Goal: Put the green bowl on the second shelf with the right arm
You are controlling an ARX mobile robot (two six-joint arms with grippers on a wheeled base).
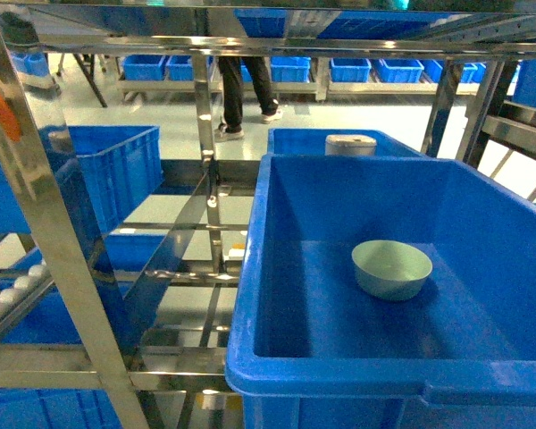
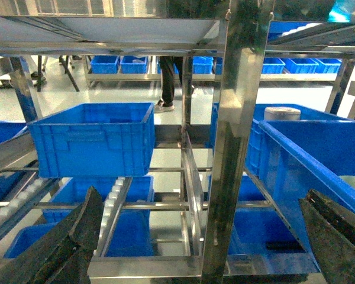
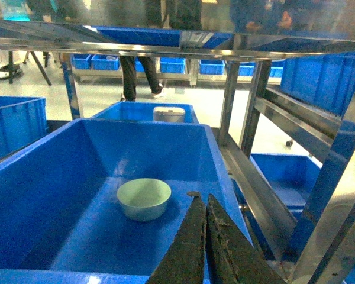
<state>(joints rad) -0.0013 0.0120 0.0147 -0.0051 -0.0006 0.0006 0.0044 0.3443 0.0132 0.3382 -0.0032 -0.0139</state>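
Inside the blue crate (image 1: 339, 357) on the second shelf (image 1: 174, 277) — the green bowl (image 1: 391, 269), upright.
It rests on the crate floor, apart from every wall. Right gripper (image 3: 205, 208) is pressed closed, empty, nearer the crate's front rim; left gripper (image 2: 204, 222) spread wide — apparently empty.

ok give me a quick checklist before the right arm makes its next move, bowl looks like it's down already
1. Green bowl upright on the floor of the big blue crate: ok.
2. Right gripper has let go of the bowl: ok, fingers closed together, apart from the bowl.
3. Crate sitting on the steel rack's second shelf: cannot tell, its base is hidden.
4. Retreat path for the right gripper past the crate's near rim: cannot tell, the arm is not in the head view.
5. Left gripper empty and outside the crate: ok, fingers spread wide, nothing between them.
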